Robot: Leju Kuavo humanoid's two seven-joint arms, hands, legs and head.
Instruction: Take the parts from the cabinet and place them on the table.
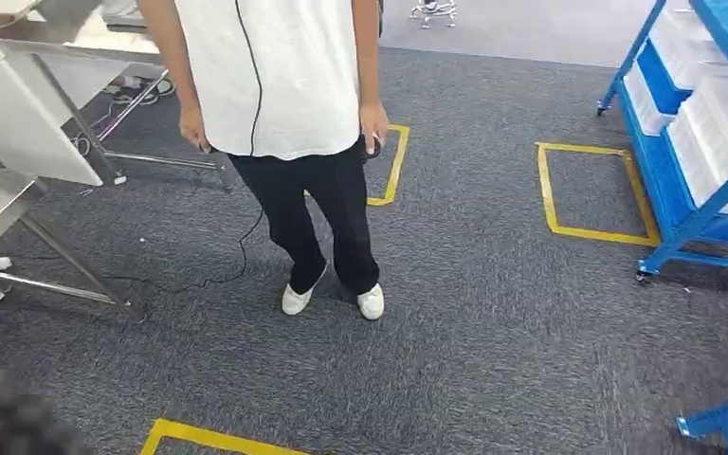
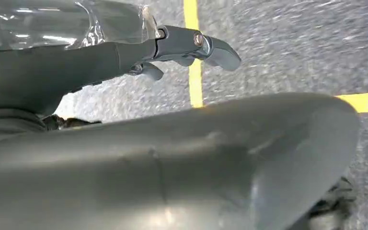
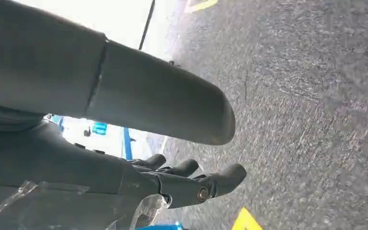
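Dark grey left hand (image 2: 187, 45): thick smooth thumb, slimmer jointed fingers (image 2: 220, 48) with a brass-coloured screw at one pivot, clear crinkled plastic film over the back. Same on the right hand (image 3: 172, 184): matte grey thumb with a seam, dark fingers, brass screw, film wrap.
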